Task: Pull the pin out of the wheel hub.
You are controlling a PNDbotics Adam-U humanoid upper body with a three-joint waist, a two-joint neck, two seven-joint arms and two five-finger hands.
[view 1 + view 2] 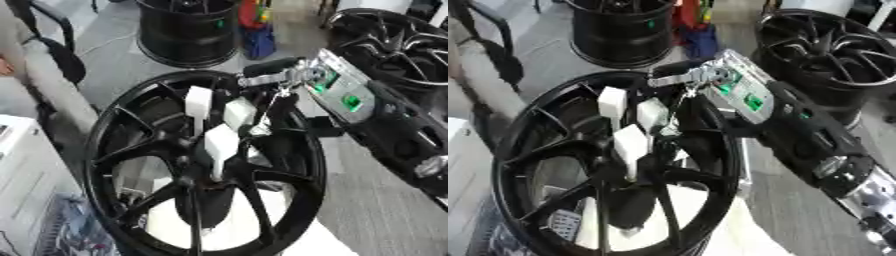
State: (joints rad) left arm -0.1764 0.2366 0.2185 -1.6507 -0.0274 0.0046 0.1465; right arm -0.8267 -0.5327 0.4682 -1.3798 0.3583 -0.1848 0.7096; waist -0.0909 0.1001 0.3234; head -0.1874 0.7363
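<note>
Nearest my camera, the black alloy wheel [289, 150] lies flat on a white surface [236, 225], its glossy rim a broad ring and its thin spokes [140, 150] running in to a dark hub [206, 172] at the centre.

My right hand [229, 117] hangs over that hub, its fingers dark and silver; pale pegs with blocky white heads stand in the middle of the wheel. One peg sits right at the hub, with two more just above and beside it. I cannot tell whether those fingers are curled round anything, and I cannot tell which of the white pegs is the pin to pull.

Behind the fingers, thin cables and a silver, machined wrist joint [697, 76] lead into a grey metal forearm plate [741, 95] with green lights showing through it. From there my right arm [815, 140] runs off to the lower right, a matte black casing ending in a bright silver joint.

Further out, a second black spoked wheel [833, 55] rests on the grey floor at the upper right, and a black barrel-shaped rim [188, 32] stands upright at the top. A white box-like unit [26, 185] fills the lower left edge.
</note>
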